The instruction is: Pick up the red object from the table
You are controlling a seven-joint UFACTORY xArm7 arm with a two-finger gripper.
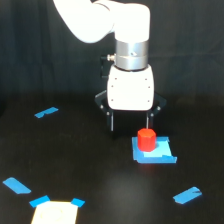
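Note:
The red object (pixel 146 139) is a small stubby red-orange cylinder standing upright on a flat blue square piece (pixel 154 152) on the black table (pixel 90 165). My gripper (pixel 129 122) hangs just behind and slightly to the exterior view's left of it, fingers pointing down. The fingers (pixel 111 121) are spread apart and hold nothing. The right finger stands close behind the red object; whether it touches it I cannot tell.
Blue tape strips lie at the left (pixel 46 112), lower left (pixel 16 185) and lower right (pixel 187 195). A pale tan patch (pixel 55 213) with blue corners sits at the front edge. The white arm (pixel 127 40) rises above the gripper.

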